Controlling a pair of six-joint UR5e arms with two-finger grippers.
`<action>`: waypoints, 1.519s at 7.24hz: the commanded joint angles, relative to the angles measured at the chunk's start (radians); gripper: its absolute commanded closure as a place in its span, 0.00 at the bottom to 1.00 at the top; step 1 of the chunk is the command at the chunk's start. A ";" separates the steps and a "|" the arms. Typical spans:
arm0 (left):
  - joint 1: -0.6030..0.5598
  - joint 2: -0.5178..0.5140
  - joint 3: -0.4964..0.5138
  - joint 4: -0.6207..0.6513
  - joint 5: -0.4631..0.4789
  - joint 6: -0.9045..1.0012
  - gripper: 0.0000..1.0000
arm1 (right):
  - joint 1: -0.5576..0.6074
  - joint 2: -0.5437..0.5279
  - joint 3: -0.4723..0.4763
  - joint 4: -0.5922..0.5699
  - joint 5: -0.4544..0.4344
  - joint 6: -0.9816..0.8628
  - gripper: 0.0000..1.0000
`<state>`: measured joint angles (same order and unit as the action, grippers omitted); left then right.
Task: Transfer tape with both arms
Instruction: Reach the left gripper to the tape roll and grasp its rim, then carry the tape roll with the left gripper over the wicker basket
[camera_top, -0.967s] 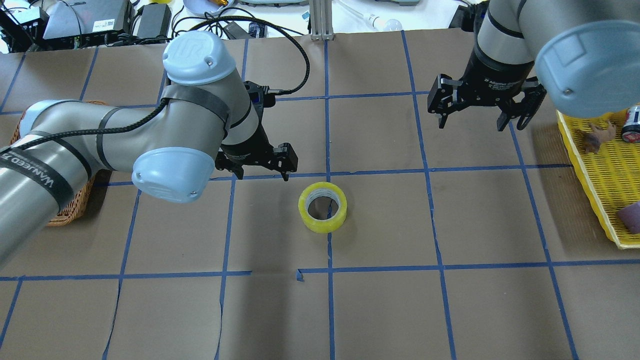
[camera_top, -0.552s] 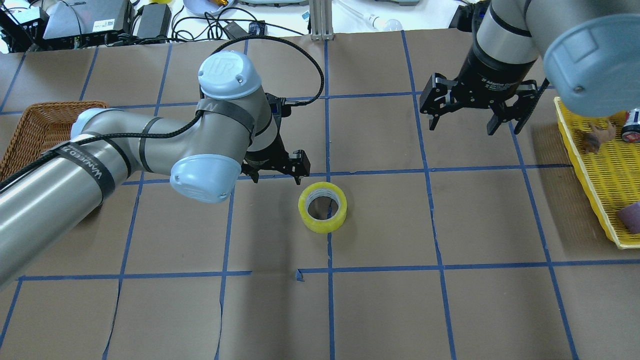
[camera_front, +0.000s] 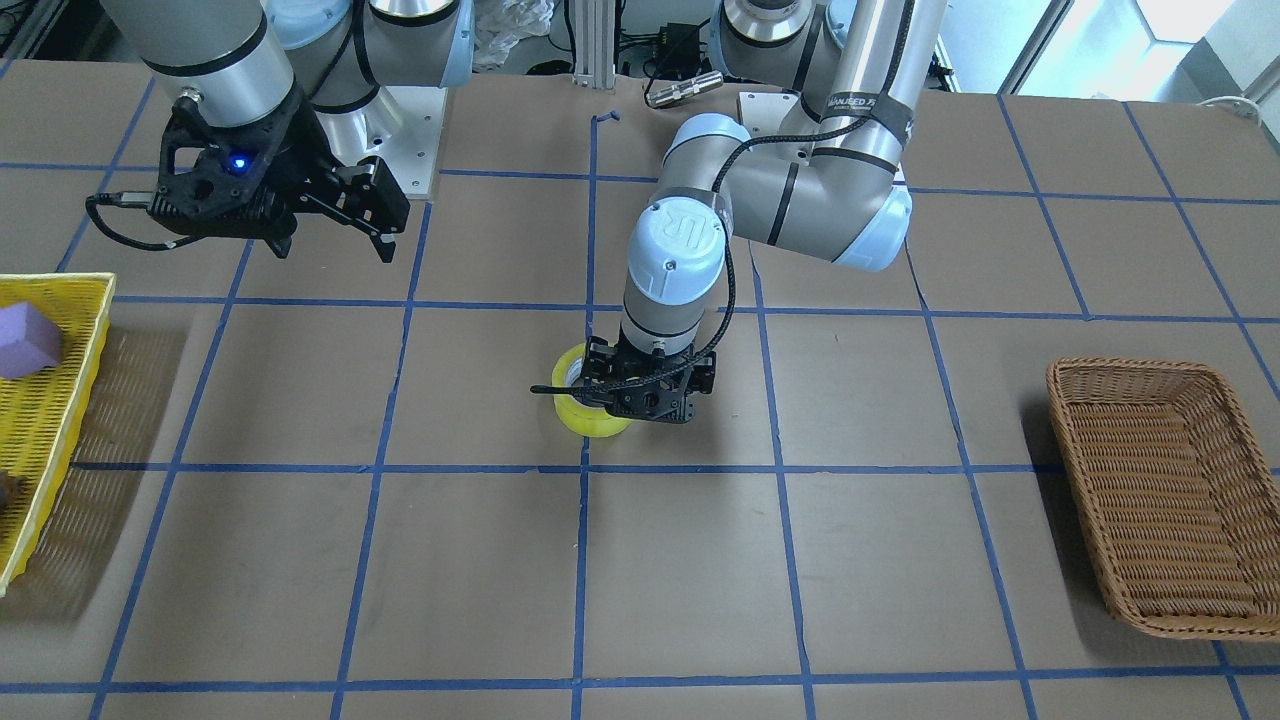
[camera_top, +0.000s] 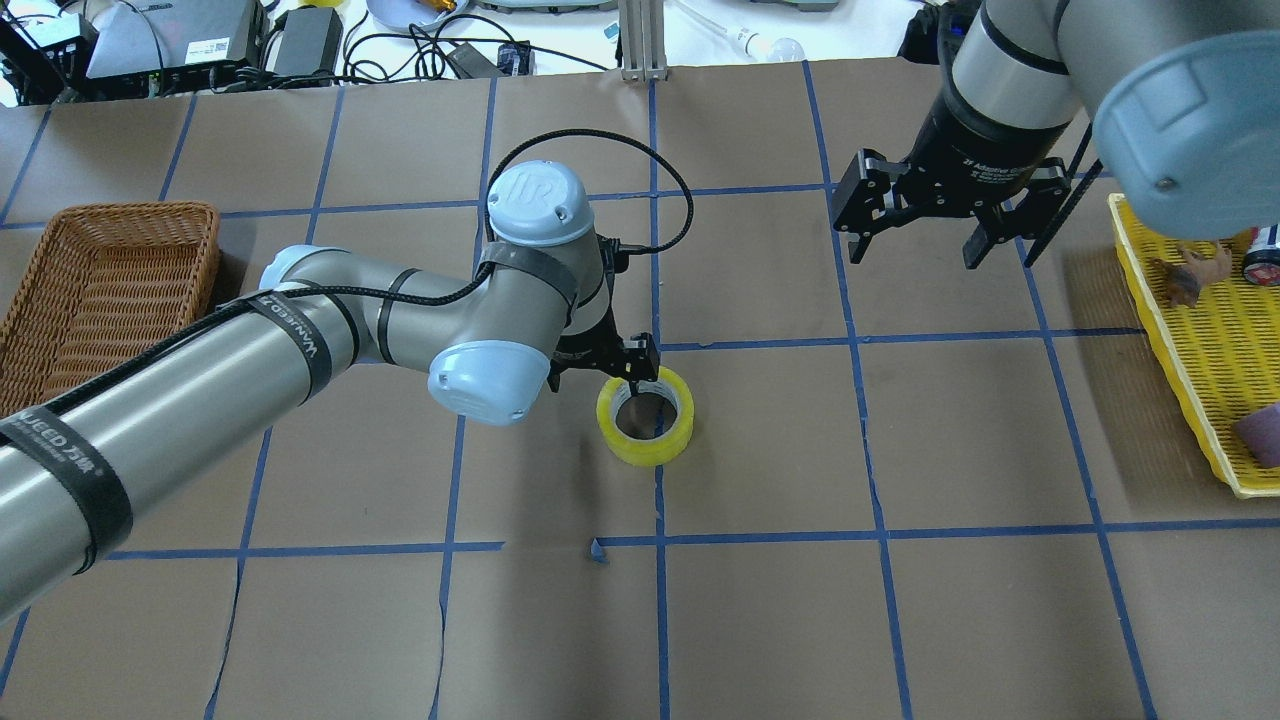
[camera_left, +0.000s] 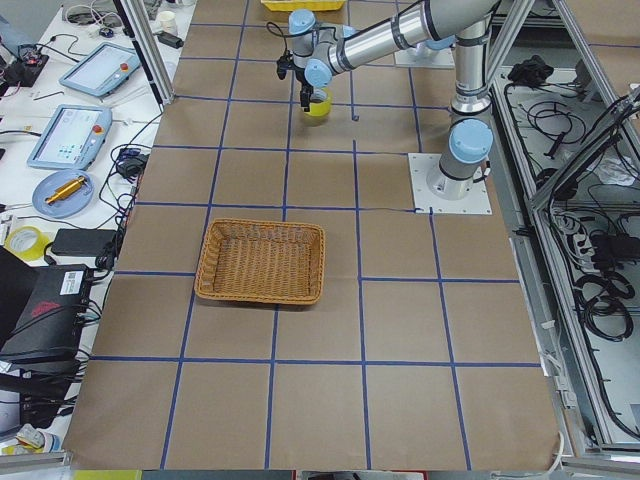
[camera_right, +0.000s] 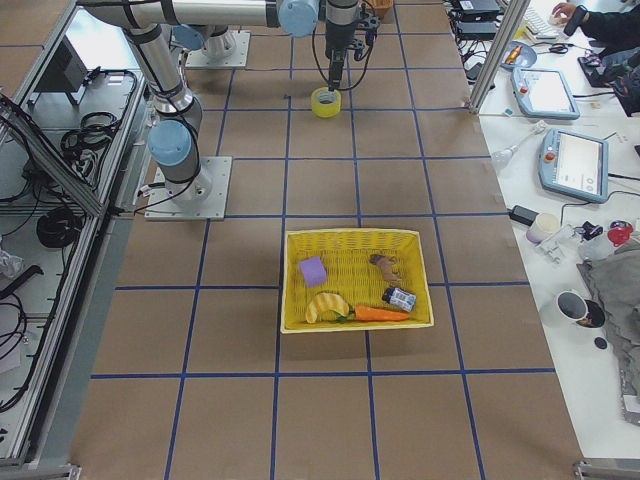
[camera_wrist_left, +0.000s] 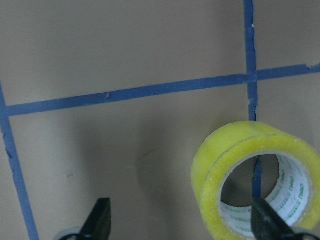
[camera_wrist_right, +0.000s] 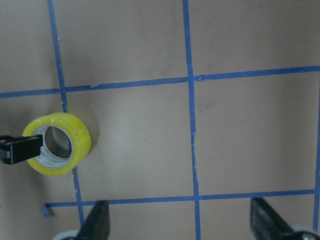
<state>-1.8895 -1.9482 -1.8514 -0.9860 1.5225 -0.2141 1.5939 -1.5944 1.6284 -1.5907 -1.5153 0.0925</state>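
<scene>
The yellow tape roll (camera_top: 646, 440) lies flat on the brown paper near the table's middle; it also shows in the front view (camera_front: 592, 420) and the right wrist view (camera_wrist_right: 80, 137). My left gripper (camera_top: 592, 380) is open and low over the roll's left wall. In the left wrist view one fingertip (camera_wrist_left: 267, 222) is over the roll's (camera_wrist_left: 220, 165) hollow core and the other is outside it. My right gripper (camera_top: 915, 250) is open and empty, raised at the back right, apart from the tape.
A wicker basket (camera_top: 130, 208) stands at the far left, also in the front view (camera_front: 1130, 365). A yellow tray (camera_top: 1172, 340) at the right edge holds a purple block (camera_top: 1262, 435) and other small items. Blue tape lines grid the paper.
My left arm has swung right and come down, bringing its open gripper from beside the tape onto the roll's left wall. My right gripper has shifted slightly left.
</scene>
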 joint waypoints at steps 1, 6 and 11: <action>-0.010 -0.029 -0.009 0.003 0.001 -0.014 0.10 | 0.000 -0.001 -0.001 0.000 -0.003 -0.005 0.00; -0.011 -0.022 -0.039 0.053 -0.008 -0.010 1.00 | 0.001 -0.001 0.004 -0.005 -0.023 -0.007 0.00; 0.258 0.150 0.036 -0.151 0.005 0.208 1.00 | 0.001 -0.002 0.005 -0.005 -0.055 -0.004 0.00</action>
<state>-1.7563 -1.8401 -1.8592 -1.0370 1.5284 -0.1327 1.5953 -1.5957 1.6346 -1.5953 -1.5682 0.0878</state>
